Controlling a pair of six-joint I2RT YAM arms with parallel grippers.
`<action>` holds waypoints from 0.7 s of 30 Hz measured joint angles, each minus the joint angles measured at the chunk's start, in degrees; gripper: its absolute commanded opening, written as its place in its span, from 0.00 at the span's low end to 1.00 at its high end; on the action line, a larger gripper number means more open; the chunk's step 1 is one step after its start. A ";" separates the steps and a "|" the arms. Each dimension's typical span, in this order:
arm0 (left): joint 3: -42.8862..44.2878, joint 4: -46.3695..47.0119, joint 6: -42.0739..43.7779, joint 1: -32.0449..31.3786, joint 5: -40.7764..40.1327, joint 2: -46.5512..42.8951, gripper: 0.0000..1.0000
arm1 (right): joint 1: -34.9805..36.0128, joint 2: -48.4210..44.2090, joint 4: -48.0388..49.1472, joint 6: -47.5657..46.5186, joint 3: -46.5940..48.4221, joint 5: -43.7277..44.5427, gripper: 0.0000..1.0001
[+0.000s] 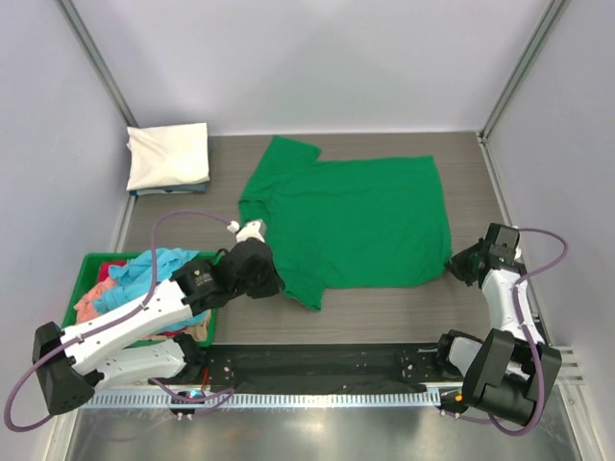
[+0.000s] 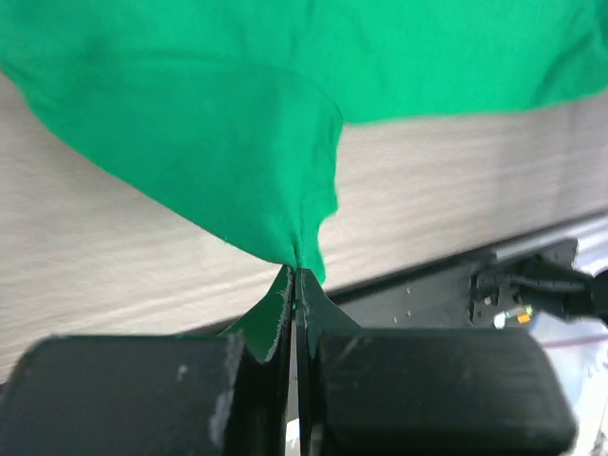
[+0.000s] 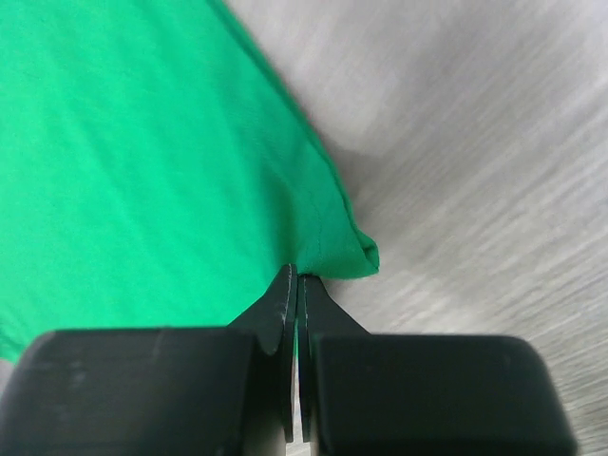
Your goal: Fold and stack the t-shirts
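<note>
Centrally on the wood-grain table [image 1: 384,322]: green t-shirt [image 1: 356,221], laid out almost flat, collar end to the left, hem to the right, one sleeve pointing to the far-left side, the other at the near-left side.

Left gripper [image 2: 295,277]: clenched on the near-left part of the green t-shirt; cloth drawn up to a point between the two black fingers, a small tongue of fabric hanging beside the pinch, bare tabletop visible behind.

Right gripper [image 3: 296,277]: clamped likewise on the near-right hem corner of the same shirt; corner folded over into a small lip just past the fingertips, hem edge running away diagonally across the table.

Far-left corner of the table: cream-white t-shirt [image 1: 169,156], folded into a neat rectangle, a thin bluish edge showing beneath; well apart from the green one.

Near-left edge: green bin [image 1: 85,266], partly crossed by the left arm, holding an unfolded heap of light blue t-shirt [image 1: 159,264], red t-shirt [image 1: 110,275] and salmon-pink t-shirt [image 1: 88,307], all tangled together.
</note>
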 measured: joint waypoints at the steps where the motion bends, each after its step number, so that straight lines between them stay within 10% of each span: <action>1: 2.43 -1.92 1.05 0.87 -0.37 0.92 0.00 | 0.00 0.26 -0.50 0.02 1.25 -0.04 0.01; 21: 41.70 -10.23 23.23 30.40 7.30 34.60 0.00 | 5.86 24.15 4.59 3.02 22.58 -4.00 0.01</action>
